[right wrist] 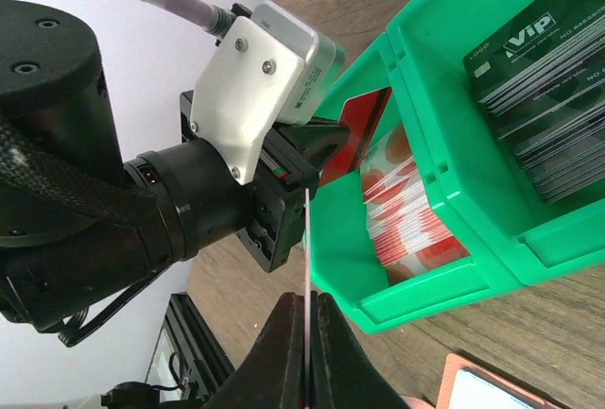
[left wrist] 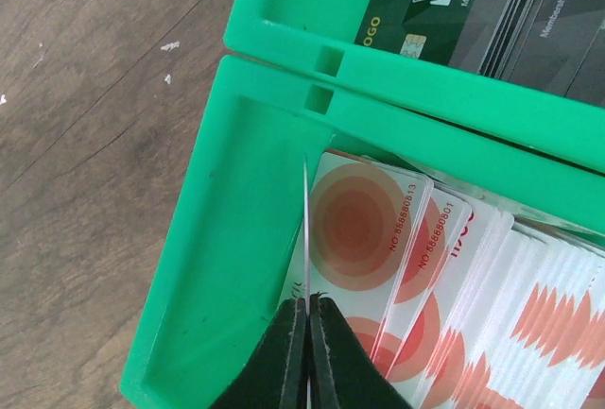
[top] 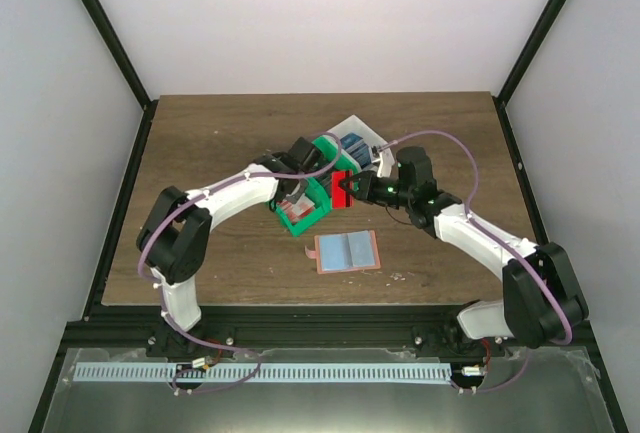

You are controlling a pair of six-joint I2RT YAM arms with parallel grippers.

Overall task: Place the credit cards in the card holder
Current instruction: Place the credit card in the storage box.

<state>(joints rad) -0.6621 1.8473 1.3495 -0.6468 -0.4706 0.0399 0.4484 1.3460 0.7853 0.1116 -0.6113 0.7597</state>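
Note:
My left gripper [left wrist: 307,303] is shut on a credit card [left wrist: 305,230], seen edge-on as a thin line, over a green bin [left wrist: 213,267] of red-and-white credit cards [left wrist: 378,239]. In the right wrist view that card shows a red face [right wrist: 365,127]. My right gripper [right wrist: 306,298] is shut on another credit card [right wrist: 306,239], also edge-on, just outside the bin's near wall [right wrist: 416,296]. From above, this card is red [top: 345,191]. The salmon card holder [top: 347,251] lies open and flat on the table in front of the bins, apart from both grippers.
A second green bin [right wrist: 444,97] behind the first holds dark VIP cards [right wrist: 544,78]. A white bin [top: 358,136] with blue cards stands further back. The left wrist's camera housing [right wrist: 250,78] hangs close to my right gripper. Bare wood table [top: 200,143] lies to the left.

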